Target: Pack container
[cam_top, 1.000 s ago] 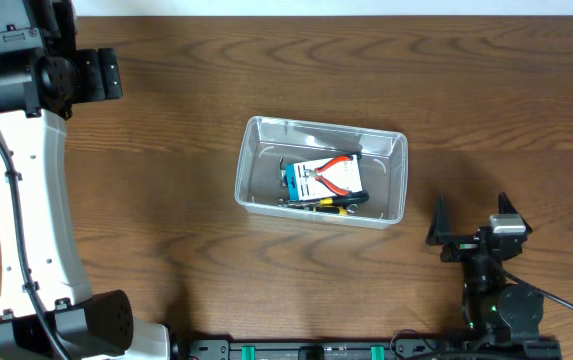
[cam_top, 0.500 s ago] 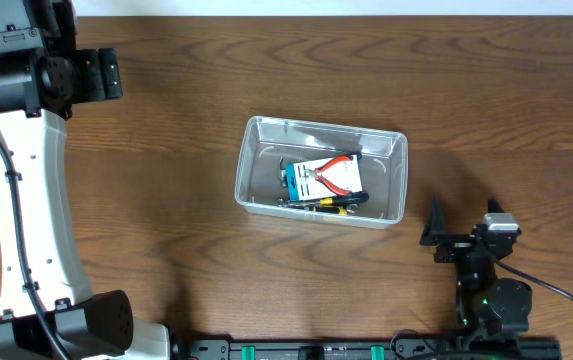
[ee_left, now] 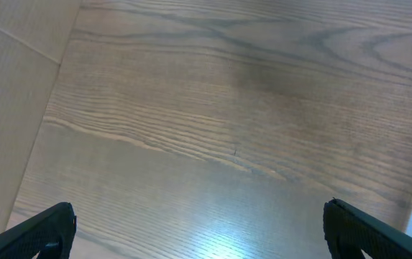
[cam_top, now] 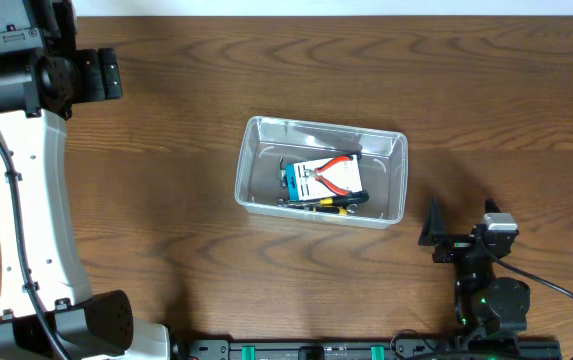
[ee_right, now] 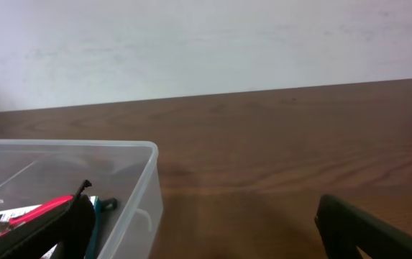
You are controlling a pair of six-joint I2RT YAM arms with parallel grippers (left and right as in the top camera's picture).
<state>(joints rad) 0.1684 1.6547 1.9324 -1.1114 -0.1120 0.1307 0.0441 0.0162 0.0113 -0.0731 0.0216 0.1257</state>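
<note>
We see the clear container (cam_top: 249, 160) near the middle of the table (cam_top: 146, 200). It holds red-handled pliers (cam_top: 334, 172) lying on a blue-and-white box (cam_top: 301, 180). The white left arm (cam_top: 26, 180) runs along the left edge. The right gripper (cam_top: 462, 222) sits toward the near right corner, apart from the container.

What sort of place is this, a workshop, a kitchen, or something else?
Probably a robotics lab or test bench: a white robot arm stands at a wooden table, a clear tub holds red-handled pliers and other small tools, and a plain white wall is behind.
</note>
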